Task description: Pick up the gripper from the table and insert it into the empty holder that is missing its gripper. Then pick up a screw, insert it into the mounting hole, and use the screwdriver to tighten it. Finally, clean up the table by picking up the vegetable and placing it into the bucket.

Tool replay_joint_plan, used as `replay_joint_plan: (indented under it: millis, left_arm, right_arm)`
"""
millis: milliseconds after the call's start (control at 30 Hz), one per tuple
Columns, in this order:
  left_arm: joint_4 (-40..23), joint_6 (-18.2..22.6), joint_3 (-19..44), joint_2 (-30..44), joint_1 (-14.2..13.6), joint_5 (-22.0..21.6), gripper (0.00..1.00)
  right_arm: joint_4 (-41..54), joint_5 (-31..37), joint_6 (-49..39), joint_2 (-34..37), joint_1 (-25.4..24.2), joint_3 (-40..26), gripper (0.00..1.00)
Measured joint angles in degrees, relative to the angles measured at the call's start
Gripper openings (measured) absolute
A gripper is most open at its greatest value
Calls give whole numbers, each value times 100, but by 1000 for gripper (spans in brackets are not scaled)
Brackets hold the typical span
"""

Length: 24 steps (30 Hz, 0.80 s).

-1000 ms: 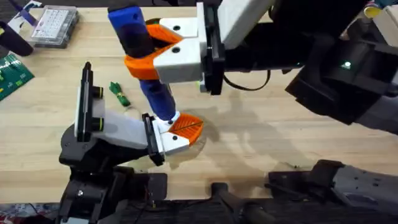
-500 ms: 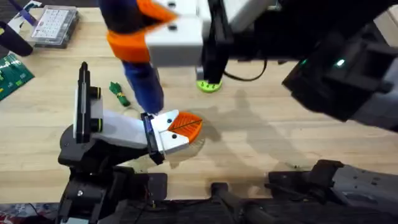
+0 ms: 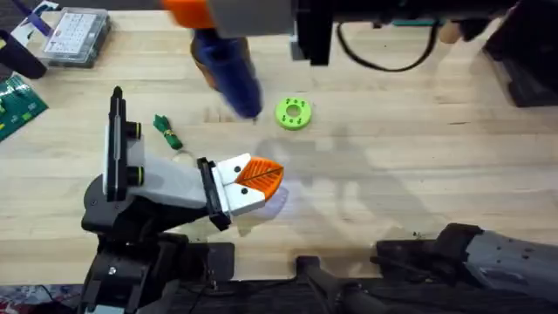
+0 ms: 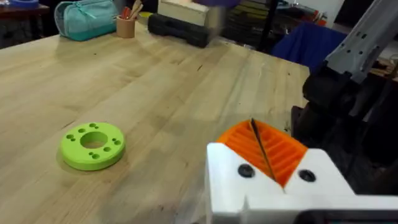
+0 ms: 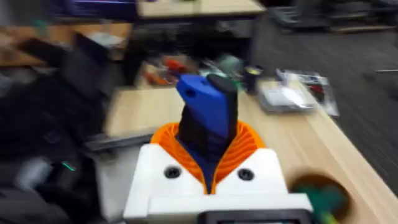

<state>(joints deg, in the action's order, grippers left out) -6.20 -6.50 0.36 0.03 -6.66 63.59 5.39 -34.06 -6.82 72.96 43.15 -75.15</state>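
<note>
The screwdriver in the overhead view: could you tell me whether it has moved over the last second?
Yes. The screwdriver, shut in the right gripper, has risen a little and moved toward the table's far edge, its tip now near the green disc.

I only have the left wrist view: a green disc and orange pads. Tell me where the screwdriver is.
Observer: The right gripper is shut on the screwdriver, with the blue body between its orange pads.
Operator: Give me its position against the green disc.
Observer: In the overhead view the screwdriver's lower end sits just left of the green disc, apart from it.
Operator: Now report the vegetable.
Observer: The vegetable lies loose on the table, farther left than the screwdriver.
</note>
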Motion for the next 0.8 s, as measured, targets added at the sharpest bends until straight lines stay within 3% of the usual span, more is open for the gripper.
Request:
replay_joint_plan:
  millis: [267, 500, 800]
  left_arm:
    - [-1, 2, 0, 0, 0, 1, 13]
    - [0, 3, 0, 0, 0, 0, 13]
    - [-2, 1, 0, 0, 0, 0, 13]
  right_arm:
    - [970, 1127, -1420, 396, -702, -82, 27]
    - [1155, 2094, -2861, 1384, -1215, -87, 27]
    - [992, 2537, -4917, 2770, -1858, -87, 27]
